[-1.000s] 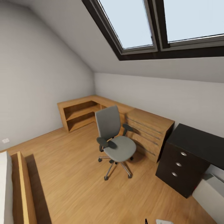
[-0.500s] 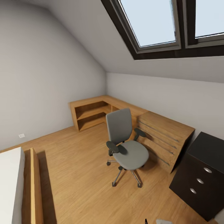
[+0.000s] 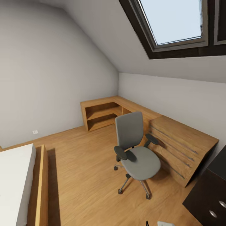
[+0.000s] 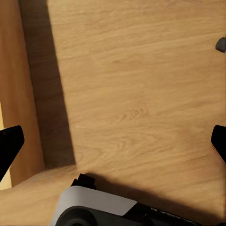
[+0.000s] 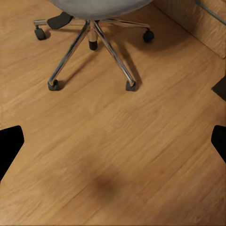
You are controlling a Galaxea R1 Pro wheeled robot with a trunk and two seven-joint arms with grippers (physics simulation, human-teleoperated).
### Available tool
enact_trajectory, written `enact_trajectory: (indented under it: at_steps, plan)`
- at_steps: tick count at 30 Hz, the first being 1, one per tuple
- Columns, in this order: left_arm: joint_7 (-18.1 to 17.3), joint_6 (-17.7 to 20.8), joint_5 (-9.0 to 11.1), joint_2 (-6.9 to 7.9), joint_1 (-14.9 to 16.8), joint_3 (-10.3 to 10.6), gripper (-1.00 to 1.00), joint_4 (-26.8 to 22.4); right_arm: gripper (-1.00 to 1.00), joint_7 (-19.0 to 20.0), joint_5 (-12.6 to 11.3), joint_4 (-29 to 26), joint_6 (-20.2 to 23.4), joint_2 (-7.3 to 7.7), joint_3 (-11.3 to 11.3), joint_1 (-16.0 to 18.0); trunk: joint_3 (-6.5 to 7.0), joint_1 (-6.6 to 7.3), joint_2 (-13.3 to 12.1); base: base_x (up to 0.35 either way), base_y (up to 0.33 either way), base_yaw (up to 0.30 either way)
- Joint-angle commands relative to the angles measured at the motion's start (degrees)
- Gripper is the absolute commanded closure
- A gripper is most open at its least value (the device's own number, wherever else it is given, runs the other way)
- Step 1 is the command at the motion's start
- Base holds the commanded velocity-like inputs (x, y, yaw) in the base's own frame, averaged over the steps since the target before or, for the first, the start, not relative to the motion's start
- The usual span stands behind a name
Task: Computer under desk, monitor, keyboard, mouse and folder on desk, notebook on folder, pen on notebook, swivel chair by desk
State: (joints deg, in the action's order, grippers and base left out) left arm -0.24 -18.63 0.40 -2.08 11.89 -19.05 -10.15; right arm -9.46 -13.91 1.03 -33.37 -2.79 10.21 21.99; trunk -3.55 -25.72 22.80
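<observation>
The swivel chair [image 5: 92,7] shows from above and close by: the rim of its grey seat, and under it the chrome five-star base spreading over the wood floor [image 5: 117,155]. Each visible leg ends in a black castor [image 5: 53,85] resting on the boards; one castor sits under the hub. A black armrest [image 5: 60,20] shows beside the seat. Near the chair stands a light-wood drawer chest [image 5: 197,23], with part of a bar handle visible. The right gripper [image 5: 113,141] has its two black fingertips [image 5: 9,141] wide apart at opposite edges of the picture, nothing between them but bare floor. A faint shadow lies on the boards.
</observation>
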Motion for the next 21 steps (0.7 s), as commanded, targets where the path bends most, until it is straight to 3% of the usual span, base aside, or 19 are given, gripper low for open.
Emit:
enact_trajectory:
  at_steps: [1,10,21]
  plan:
    - [0.0,-0.2,0.0,-0.02,0.1,-0.1,-1.0,0.0,-1.0,-0.2,-0.4,0.1,-0.2,-0.02,0.5,0.1,-0.16,-0.06,0.1,0.259,-0.185,0.239]
    - [0.0,-0.2,0.0,-0.02,0.1,-0.1,-1.0,0.0,-1.0,-0.2,-0.3,0.1,-0.2,-0.06,0.5,0.1,-0.5,-0.06,0.1,0.241,-0.203,0.238]
    - [0.0,-0.2,0.0,0.05,0.1,-0.2,-1.0,0.0,-1.0,-0.1,-0.2,0.1,-0.2,-0.11,0.5,0.1,-1.03,-0.06,0.1,0.041,-0.045,0.237]
